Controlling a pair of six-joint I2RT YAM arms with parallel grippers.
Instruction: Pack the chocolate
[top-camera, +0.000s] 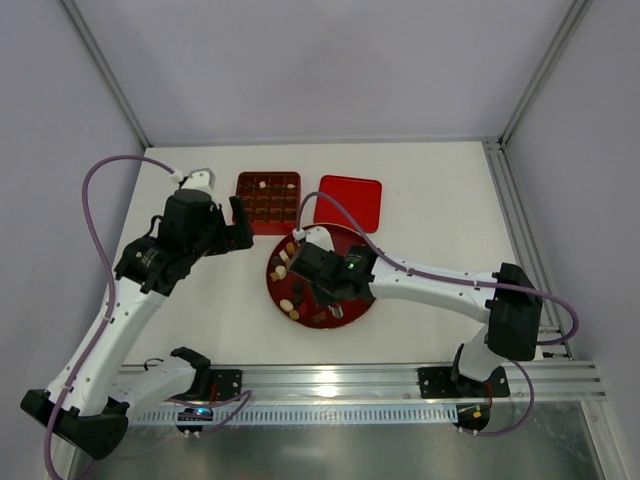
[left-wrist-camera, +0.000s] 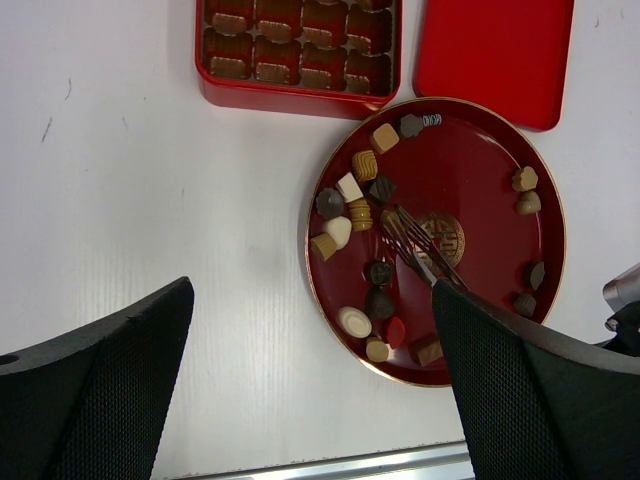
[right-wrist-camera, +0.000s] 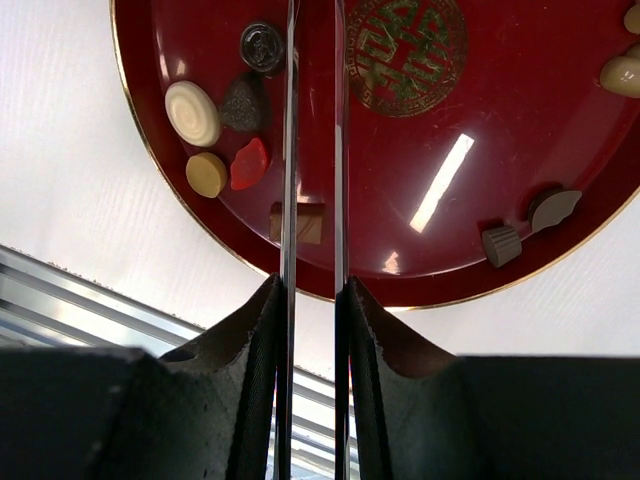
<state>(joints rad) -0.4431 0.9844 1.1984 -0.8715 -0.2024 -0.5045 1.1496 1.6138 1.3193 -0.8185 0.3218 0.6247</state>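
Several chocolates (left-wrist-camera: 350, 188), dark brown, tan and cream-white, lie on the round red plate (left-wrist-camera: 480, 150), mostly along its left side; they also show in the top view (top-camera: 285, 270) and the right wrist view (right-wrist-camera: 192, 112). My right gripper (right-wrist-camera: 311, 290) is shut on metal tongs (right-wrist-camera: 290, 150) held over the plate (right-wrist-camera: 420, 250). The tong tips (left-wrist-camera: 400, 228) reach among the left pieces beside the gold emblem. My left gripper (left-wrist-camera: 312, 300) is open and empty, above the table just left of the plate. Several pieces sit in the red grid box (left-wrist-camera: 290, 98).
The grid box (top-camera: 240, 205) stands behind the plate, and its flat red lid (top-camera: 348, 202) lies to its right. A few chocolates (left-wrist-camera: 525, 190) sit on the plate's right side. A metal rail (top-camera: 350, 378) runs along the table's near edge.
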